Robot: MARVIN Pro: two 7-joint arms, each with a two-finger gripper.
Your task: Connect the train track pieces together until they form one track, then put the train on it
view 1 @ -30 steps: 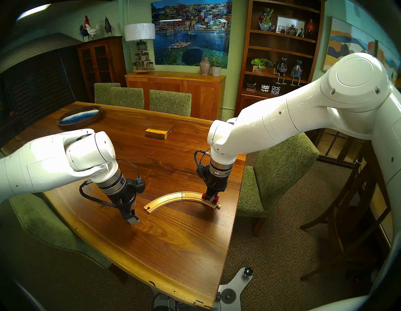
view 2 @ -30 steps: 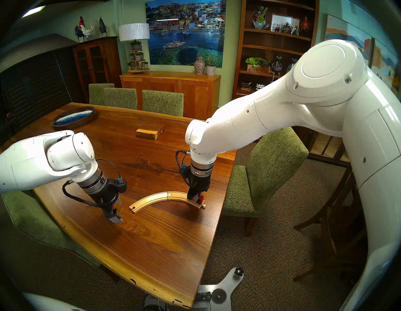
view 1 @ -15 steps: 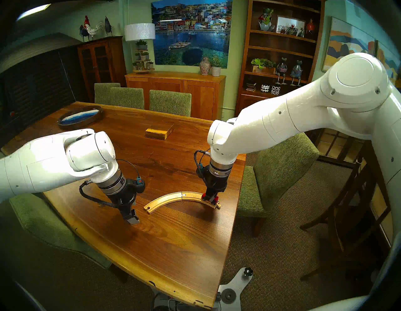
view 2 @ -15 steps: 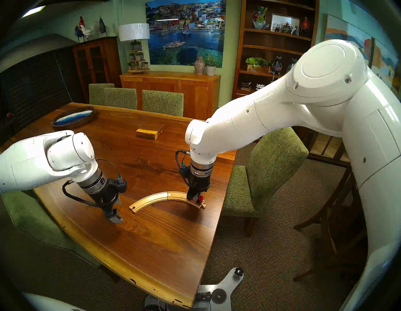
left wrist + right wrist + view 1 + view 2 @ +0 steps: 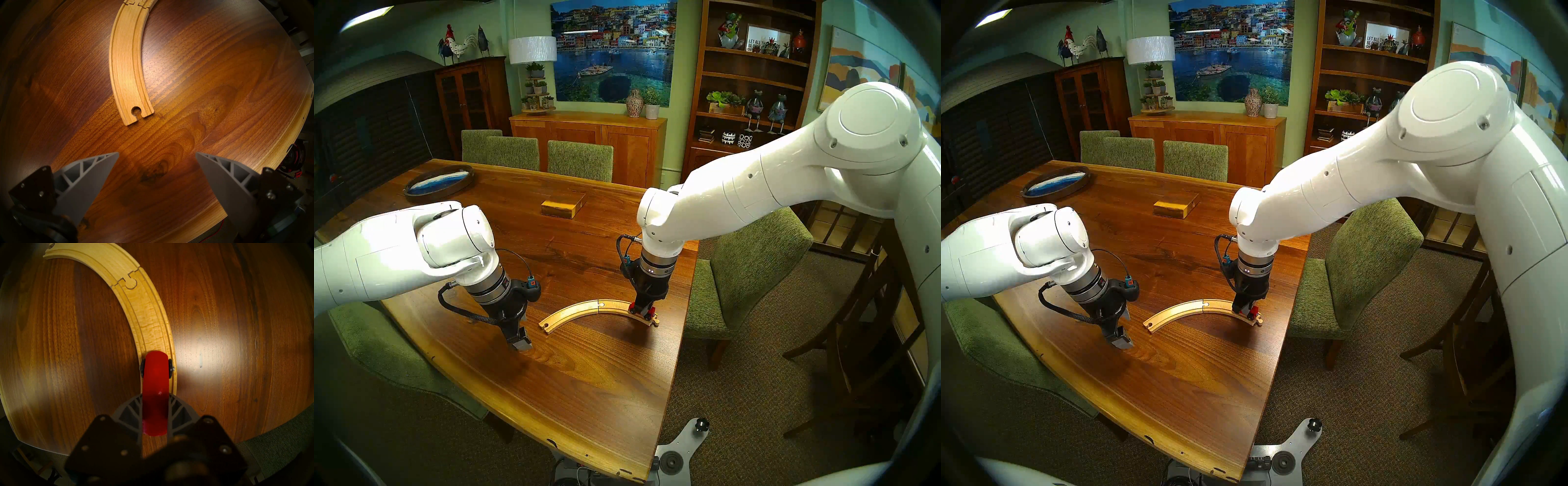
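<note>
The two train track pieces lie joined as one pale wooden arc, the track (image 5: 578, 310) (image 5: 1178, 310), with its seam (image 5: 129, 282) at the middle. The red train (image 5: 155, 375) (image 5: 649, 310) stands on the track's right end, wheels over the grooves. My right gripper (image 5: 641, 308) (image 5: 155, 395) points straight down, a finger pressed against each side of the train. My left gripper (image 5: 521, 344) (image 5: 157, 153) hangs open just above the table, a short way off the track's left hole end (image 5: 136, 111), holding nothing.
A yellowish wooden block (image 5: 563, 205) lies mid-table and an oval tray (image 5: 439, 183) sits at the far left. Green chairs (image 5: 751, 258) stand around the table. The table's right edge (image 5: 682, 325) runs close to the train.
</note>
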